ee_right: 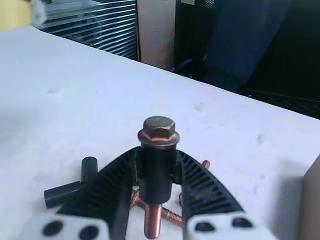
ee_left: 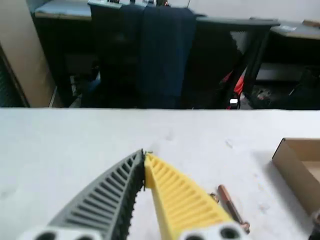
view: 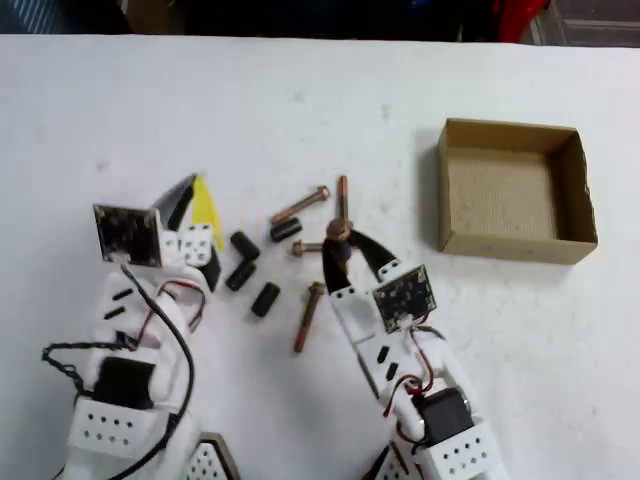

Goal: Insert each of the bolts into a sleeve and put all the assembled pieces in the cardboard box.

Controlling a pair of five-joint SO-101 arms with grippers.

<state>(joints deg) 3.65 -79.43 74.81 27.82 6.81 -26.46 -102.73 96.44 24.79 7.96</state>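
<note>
- White tabletop [view: 300, 90] carries everything; it is matte, marked with faint grey scuffs and specks, and ends in a straight far edge.
- Past that edge the room is dim. The left wrist view shows dark chairs [ee_left: 225, 60], a blue cloth [ee_left: 165, 50] draped over one, and a beige panel [ee_left: 20, 55].
- In the right wrist view, slatted blinds [ee_right: 90, 22] stand behind the table.
- Cardboard box [view: 510, 245] sits on the far right of the table, open side up, well apart from the loose parts.
- Right gripper [view: 338, 238] is near the table's middle, its black fingers [ee_right: 205, 192] pinching a held sleeve [ee_right: 157, 172].
- A held bolt [ee_right: 158, 131] runs through that black sleeve: the copper hex head sits above it and the threaded end sticks out below. The piece stands upright, above the parts on the table.
- Loose bolts [view: 308, 315], copper-coloured, lie flat around the right gripper, some just far of it and one near-left of it.
- Loose sleeves [view: 265, 298], short and black, lie scattered just left of those bolts, between the two arms.
- Left gripper [ee_left: 144, 159] is at the left of the table, just left of the sleeves. Its grey and yellow fingers are pressed together at the tips, with nothing between them.
</note>
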